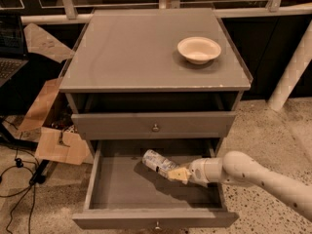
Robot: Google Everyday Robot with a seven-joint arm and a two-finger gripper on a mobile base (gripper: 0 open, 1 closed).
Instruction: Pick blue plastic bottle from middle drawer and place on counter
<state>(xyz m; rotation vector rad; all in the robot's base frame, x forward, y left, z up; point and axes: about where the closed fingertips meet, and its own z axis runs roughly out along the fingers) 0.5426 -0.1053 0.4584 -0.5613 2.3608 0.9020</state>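
Observation:
The blue plastic bottle (157, 160), clear with a pale label, is tilted inside the open middle drawer (146, 217), right of its centre, with a shadow on the drawer floor beneath it. My gripper (178, 174) reaches in from the right on a white arm. Its yellowish fingers (181, 175) are closed on the bottle's lower right end. The counter (131, 48) is the grey cabinet top above, with a worn pale front edge.
A cream bowl (199, 49) sits at the counter's right rear. A closed drawer front with a knob (155, 127) lies above the open drawer. Cardboard pieces (58, 145) and cables (17, 179) lie on the floor to the left. A white post (291, 72) stands at right.

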